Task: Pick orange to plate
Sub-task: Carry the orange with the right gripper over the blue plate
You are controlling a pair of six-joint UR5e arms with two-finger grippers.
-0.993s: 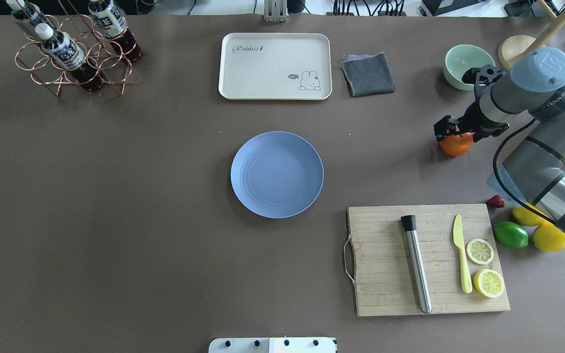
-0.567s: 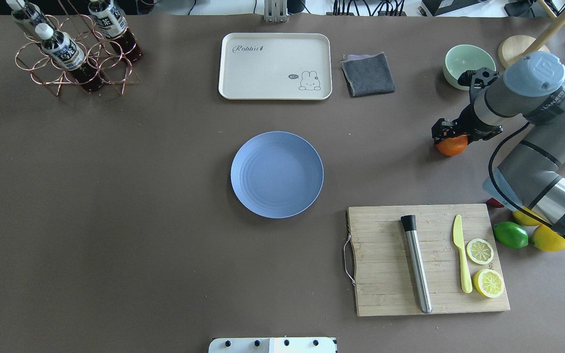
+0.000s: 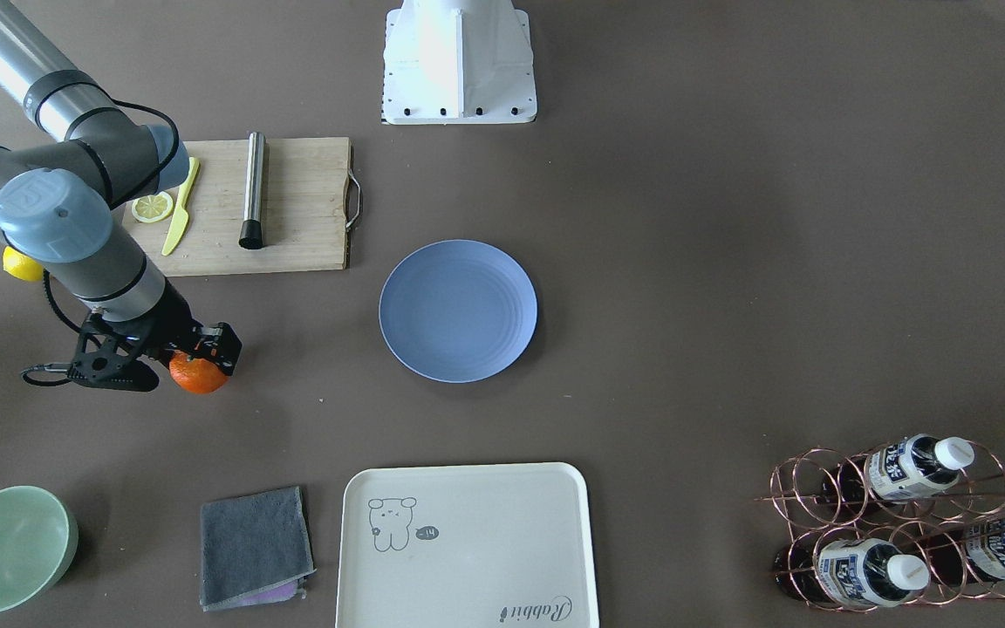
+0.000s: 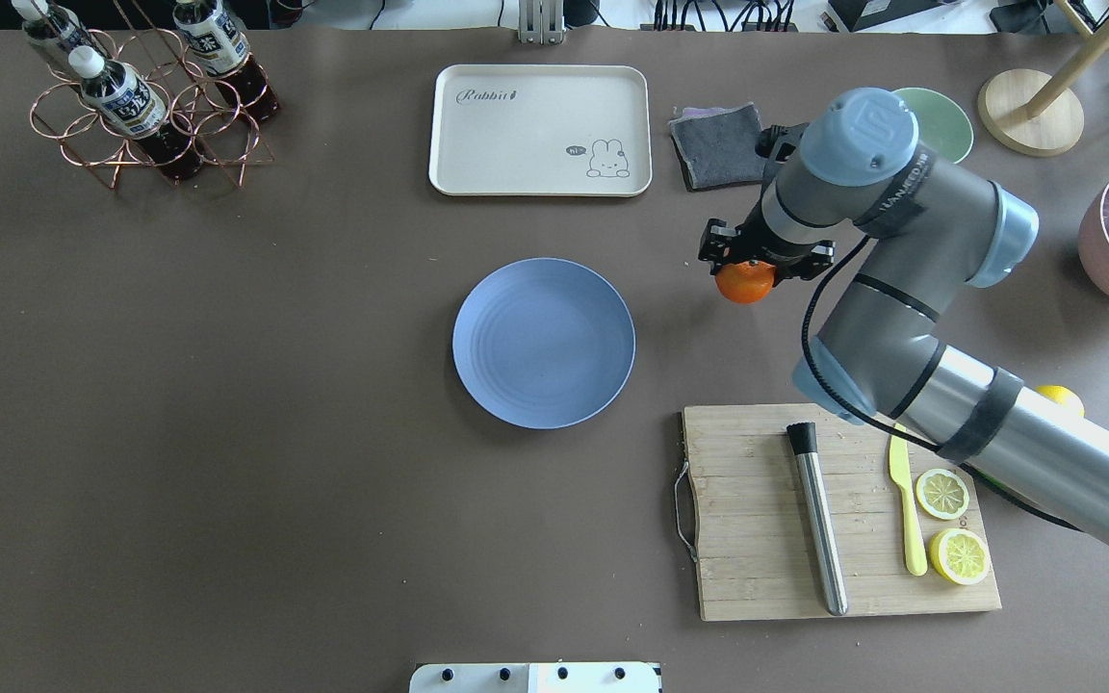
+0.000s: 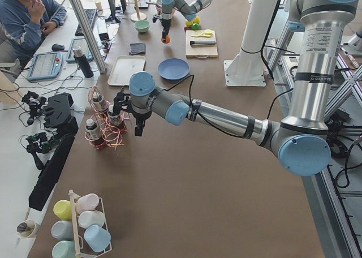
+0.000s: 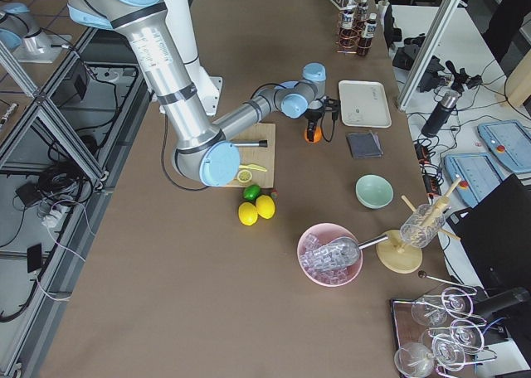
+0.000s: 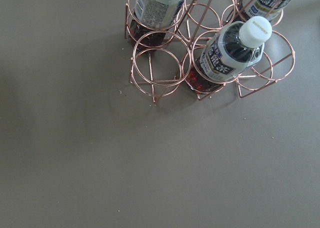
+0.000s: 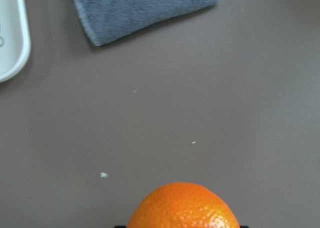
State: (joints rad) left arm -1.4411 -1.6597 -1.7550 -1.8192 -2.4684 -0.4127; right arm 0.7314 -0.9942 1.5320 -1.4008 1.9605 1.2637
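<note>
While the right tool (image 4: 750,266) is clamped on the orange (image 4: 745,284), seemingly just off the desk (image 4: 227,433) and well apart from the blue plate (image 4: 543,342), the carry should be level and unhurried. I'd centre it over the plate and lower to contact before releasing, lest it roll off.

One orange (image 4: 745,284), one plate (image 4: 543,343), one tray (image 4: 540,130), one folded cloth (image 4: 716,144), one green bowl (image 3: 5,548), one cutting board (image 4: 757,520) with one knife (image 4: 906,500), one steel rod (image 4: 819,529), two lemon halves (image 4: 942,493); two whole lemons (image 6: 249,213), one lime (image 6: 250,192); three bottles (image 3: 912,467) in one wire rack (image 4: 141,115).
</note>
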